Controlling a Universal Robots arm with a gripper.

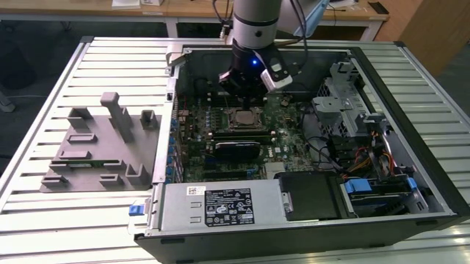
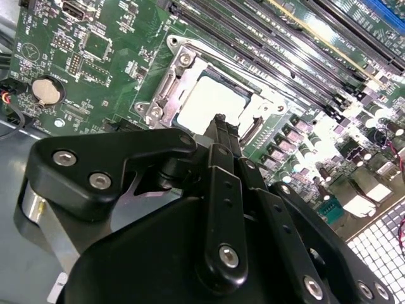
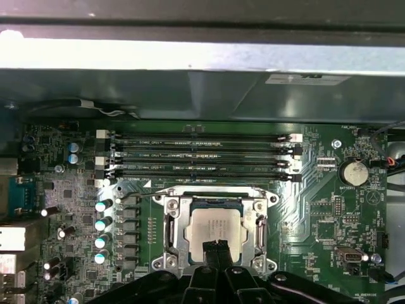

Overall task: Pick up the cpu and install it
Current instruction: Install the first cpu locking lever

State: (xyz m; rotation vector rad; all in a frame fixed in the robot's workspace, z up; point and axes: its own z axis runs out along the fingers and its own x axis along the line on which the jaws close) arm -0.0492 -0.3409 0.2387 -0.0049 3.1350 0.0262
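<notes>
Pincer (image 3: 215,247) poised over the seated cpu (image 3: 214,226)
Its fingers are pressed together and hold nothing, tips over one edge of the cpu lying in the motherboard socket (image 3: 169,229).

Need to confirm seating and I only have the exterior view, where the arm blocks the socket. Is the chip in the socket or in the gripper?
Observer: In the socket. In the first wrist view the chip lies flat inside the metal socket frame.
Operator: Gripper open or shut?
Observer: Shut. In both wrist views the gripper has its two fingertips pressed together with nothing between them.
Operator: Where are the tips relative to the chip?
Observer: Over one edge of the chip, not its middle. I cannot tell whether they touch it.
</notes>
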